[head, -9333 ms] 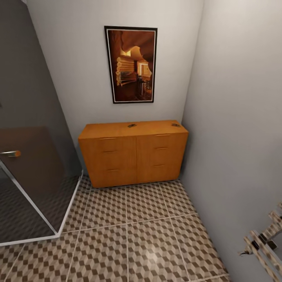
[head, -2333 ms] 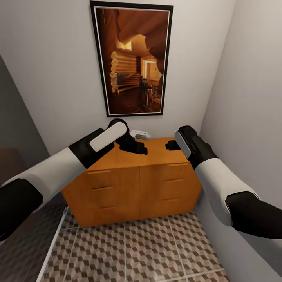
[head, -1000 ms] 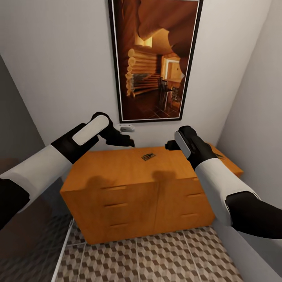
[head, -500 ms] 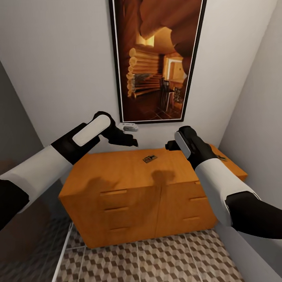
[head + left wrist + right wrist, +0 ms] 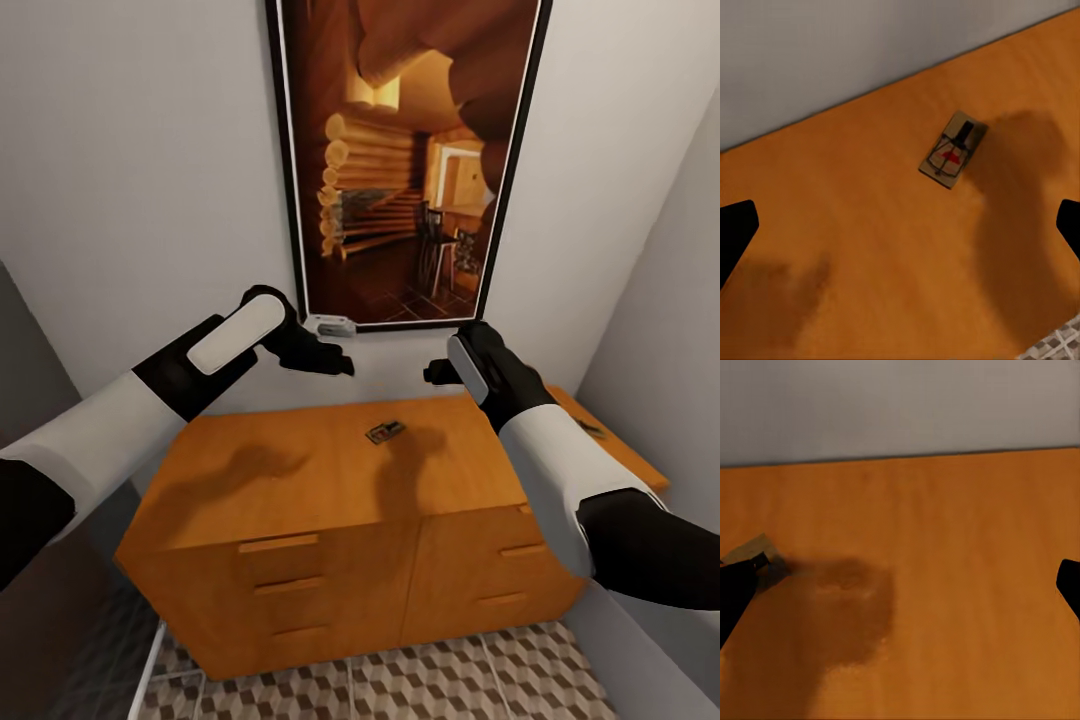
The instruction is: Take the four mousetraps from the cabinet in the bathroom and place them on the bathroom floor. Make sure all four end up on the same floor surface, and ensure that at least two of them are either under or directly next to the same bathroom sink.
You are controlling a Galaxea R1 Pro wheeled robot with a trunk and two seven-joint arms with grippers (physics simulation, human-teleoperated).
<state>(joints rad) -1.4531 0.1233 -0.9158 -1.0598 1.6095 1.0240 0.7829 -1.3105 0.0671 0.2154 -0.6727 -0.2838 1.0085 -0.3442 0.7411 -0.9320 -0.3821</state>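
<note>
Change: we have rolled closer since half a second ago; the cabinet (image 5: pixel 330 480) fills more of the head view, its top sits lower, and less floor (image 5: pixel 420 690) shows.
Floor: a strip of cube-patterned tile lies nearest us, below the drawers; we see no trap on it.
Cabinet: its drawers are shut and its broad top lies under both arms.
Left gripper (image 5: pixel 338 358): it hovers above the top, left of the trap; in its wrist view the two fingertips stand at opposite edges, so we read it as spread wide and empty.
Right gripper (image 5: pixel 432 374): it hovers above the top, just right of the trap; its fingertips also sit far apart in its wrist view, so it is wide apart with nothing in it.
Trap (image 5: pixel 384 432): one lies flat mid-top, toward the back, untouched; the left wrist view shows it clearly (image 5: pixel 953 150).
Second trap (image 5: pixel 590 428): a small dark shape lies at the far right end of the top; we judge it another trap, but it is too small to be sure.
Progress: nothing is lifted yet; all four placements remain, and we cannot see the other two.
Wall: a framed picture (image 5: pixel 405 160) hangs behind.
</note>
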